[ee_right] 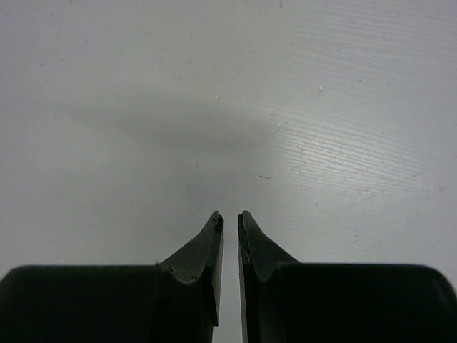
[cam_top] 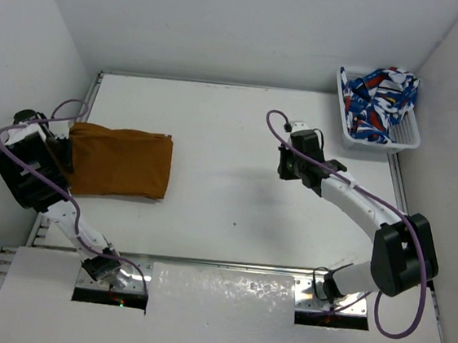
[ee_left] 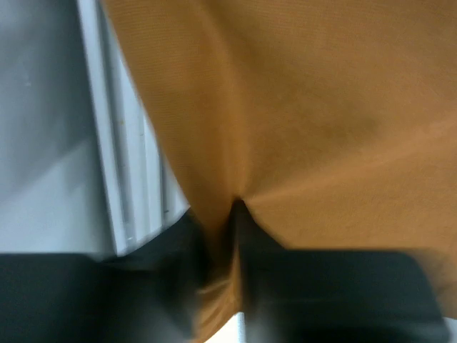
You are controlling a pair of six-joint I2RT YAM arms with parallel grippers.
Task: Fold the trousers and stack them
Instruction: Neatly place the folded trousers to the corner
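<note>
The mustard trousers lie folded into a rectangle at the left side of the table. My left gripper is at their left edge, shut on a pinch of the cloth. In the left wrist view the ochre cloth fills the middle and right of the frame and a fold of it is caught between the dark fingers. My right gripper hovers over bare table right of centre, away from the trousers. In the right wrist view its fingers are nearly together with only a thin gap and nothing between them.
A white basket at the back right holds a blue-red-white patterned cloth. The table's left edge rail runs right next to the left gripper. White walls close in on both sides.
</note>
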